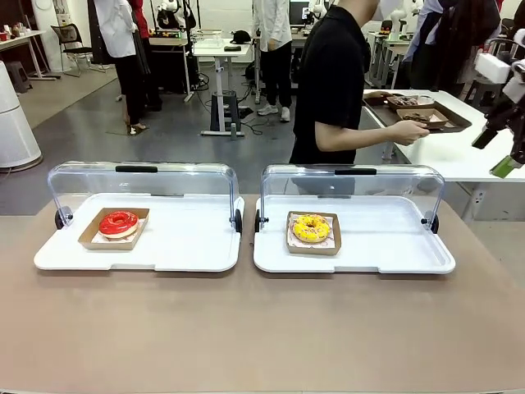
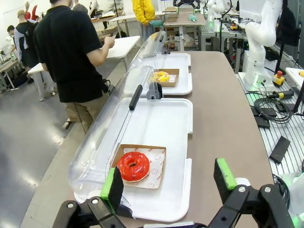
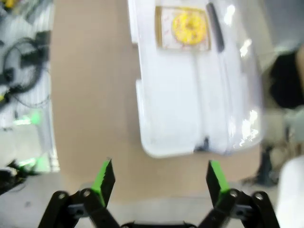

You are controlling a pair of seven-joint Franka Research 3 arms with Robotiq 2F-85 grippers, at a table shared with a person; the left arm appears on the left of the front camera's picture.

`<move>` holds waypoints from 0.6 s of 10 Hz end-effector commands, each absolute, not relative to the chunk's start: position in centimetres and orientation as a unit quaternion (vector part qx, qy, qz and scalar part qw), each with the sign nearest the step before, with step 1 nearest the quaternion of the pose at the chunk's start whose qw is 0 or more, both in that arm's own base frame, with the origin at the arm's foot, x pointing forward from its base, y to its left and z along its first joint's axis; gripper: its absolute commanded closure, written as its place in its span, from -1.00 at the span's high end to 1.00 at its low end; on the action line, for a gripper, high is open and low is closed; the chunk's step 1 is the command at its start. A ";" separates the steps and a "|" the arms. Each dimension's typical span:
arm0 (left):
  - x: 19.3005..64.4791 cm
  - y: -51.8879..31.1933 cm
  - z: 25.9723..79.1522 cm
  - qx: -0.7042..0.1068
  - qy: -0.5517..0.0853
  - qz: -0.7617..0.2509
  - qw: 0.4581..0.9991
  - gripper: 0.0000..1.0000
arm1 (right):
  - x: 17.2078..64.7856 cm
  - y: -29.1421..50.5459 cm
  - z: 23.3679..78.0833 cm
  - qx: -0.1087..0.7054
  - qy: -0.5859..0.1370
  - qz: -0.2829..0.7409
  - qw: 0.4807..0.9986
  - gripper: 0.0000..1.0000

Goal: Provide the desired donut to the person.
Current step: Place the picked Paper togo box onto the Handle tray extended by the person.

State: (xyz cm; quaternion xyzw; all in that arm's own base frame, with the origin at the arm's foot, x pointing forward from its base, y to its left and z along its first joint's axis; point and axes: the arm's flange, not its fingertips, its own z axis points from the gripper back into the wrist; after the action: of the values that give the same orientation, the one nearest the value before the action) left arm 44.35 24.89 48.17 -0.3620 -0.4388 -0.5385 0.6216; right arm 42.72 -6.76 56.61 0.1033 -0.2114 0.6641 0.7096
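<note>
A red-glazed donut (image 1: 119,222) (image 2: 133,166) lies on a cardboard square in the left white tray (image 1: 189,246). A yellow donut (image 1: 311,228) (image 2: 160,76) (image 3: 189,26) lies the same way in the right tray (image 1: 385,246). Both clear lids are swung back. The person (image 1: 332,82) (image 2: 71,47) in black stands at the far side, turned away toward a side table. My left gripper (image 2: 167,173) hovers open off to the left, beyond the end of the red donut's tray. My right gripper (image 3: 160,165) (image 1: 495,154) is open, high over the table's right end, with nothing in it.
The person's hand (image 1: 414,130) rests at a brown tray of donuts (image 1: 422,113) on a white side table (image 1: 459,156) at the back right. The brown table (image 1: 262,328) is bare in front of both trays. Bystanders and desks stand farther back.
</note>
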 end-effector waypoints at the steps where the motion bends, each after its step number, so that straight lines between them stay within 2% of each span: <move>1: 44.3 24.8 48.4 -0.360 -0.439 -0.535 0.626 1.00 | 44.5 -9.7 53.8 0.237 -0.315 0.633 0.667 1.00; 2: 44.3 24.8 48.4 -0.360 -0.439 -0.535 0.626 1.00 | 44.7 -11.1 52.9 0.286 -0.355 0.586 0.670 1.00; 4: 44.3 24.8 48.4 -0.360 -0.439 -0.535 0.626 1.00 | 44.6 -13.2 51.5 0.322 -0.403 0.531 0.672 1.00; 6: 44.3 24.8 48.4 -0.360 -0.439 -0.535 0.626 1.00 | 43.9 -14.3 49.9 0.326 -0.414 0.536 0.660 1.00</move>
State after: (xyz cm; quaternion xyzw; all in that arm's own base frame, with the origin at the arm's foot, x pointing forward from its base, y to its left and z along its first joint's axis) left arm 44.35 24.88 48.18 -0.3620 -0.4388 -0.5386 0.6216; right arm 43.68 -14.30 50.12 0.3260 -0.4092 0.5221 0.6735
